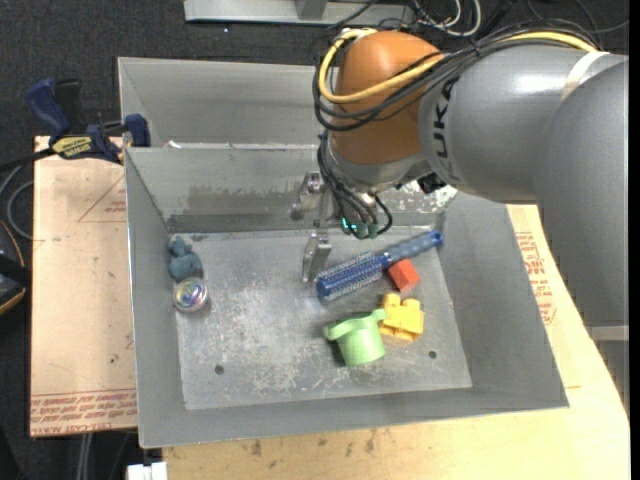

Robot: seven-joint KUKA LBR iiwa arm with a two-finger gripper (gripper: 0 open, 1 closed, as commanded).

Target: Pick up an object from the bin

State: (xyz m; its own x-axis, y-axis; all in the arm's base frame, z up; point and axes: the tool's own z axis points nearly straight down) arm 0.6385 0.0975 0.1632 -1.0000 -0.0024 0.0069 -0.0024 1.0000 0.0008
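Nothing lifted yet from what I see: gripper (316, 256) is low at the bristle end of the blue brush (372, 266), can't tell if it's apart or clamped.

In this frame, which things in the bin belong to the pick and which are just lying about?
Belonging to the pick: gripper, low at the left end of the blue brush, the thing nearest it; grey bin.
Lying about: orange block, yellow toy and green cup beside the brush; blue lump and shiny round piece at the bin's left.
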